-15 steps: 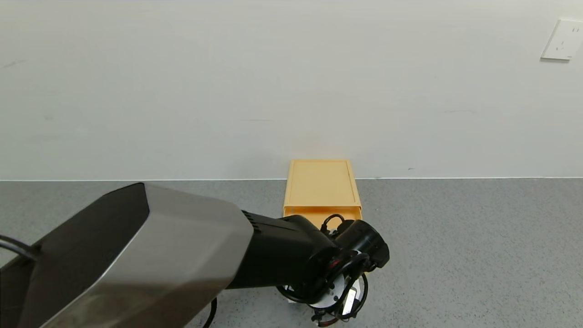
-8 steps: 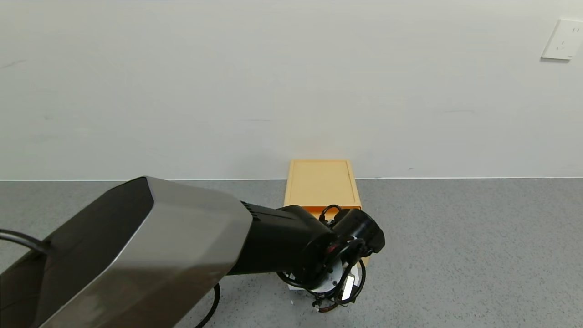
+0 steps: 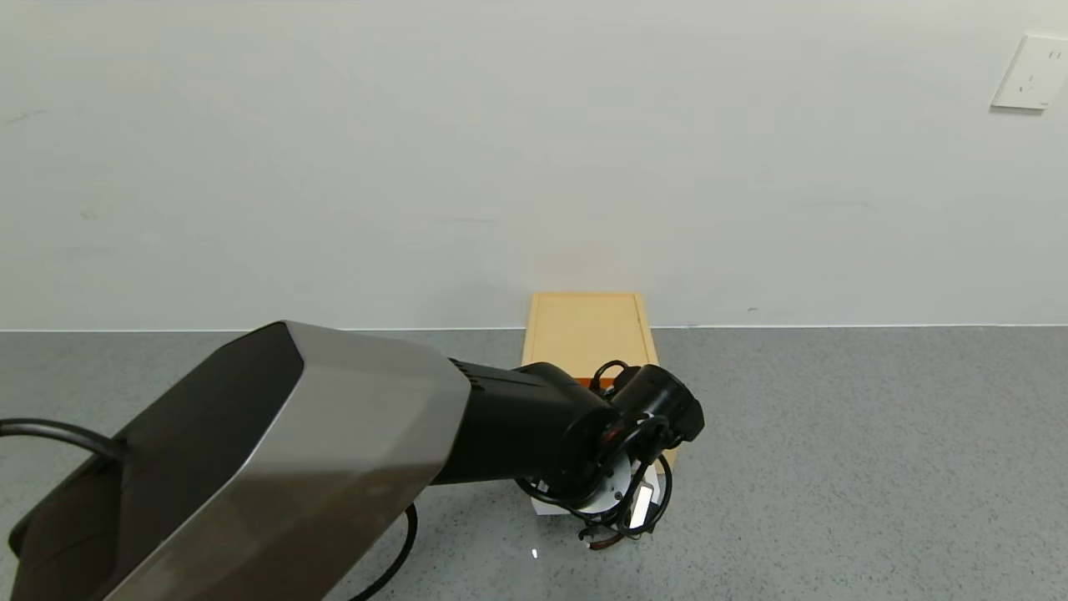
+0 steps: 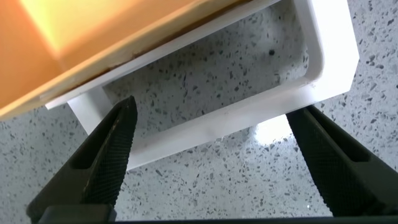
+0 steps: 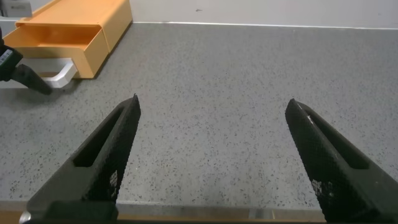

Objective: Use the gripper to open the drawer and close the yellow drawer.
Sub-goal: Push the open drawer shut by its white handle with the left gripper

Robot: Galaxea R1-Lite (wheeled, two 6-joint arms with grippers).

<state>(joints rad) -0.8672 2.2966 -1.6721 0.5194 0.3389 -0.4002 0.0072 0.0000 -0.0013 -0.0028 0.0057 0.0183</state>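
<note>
Left gripper hangs over the white loop handle, fingers spread wide, both at its front bar. The yellow drawer sits part-way out of its case by the wall. Right gripper hovers apart, fingers splayed, holding nothing.

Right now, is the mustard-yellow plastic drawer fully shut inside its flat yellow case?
No: in the right wrist view the mustard-yellow plastic drawer sticks out of the flat yellow case, with its white loop handle in front.
</note>
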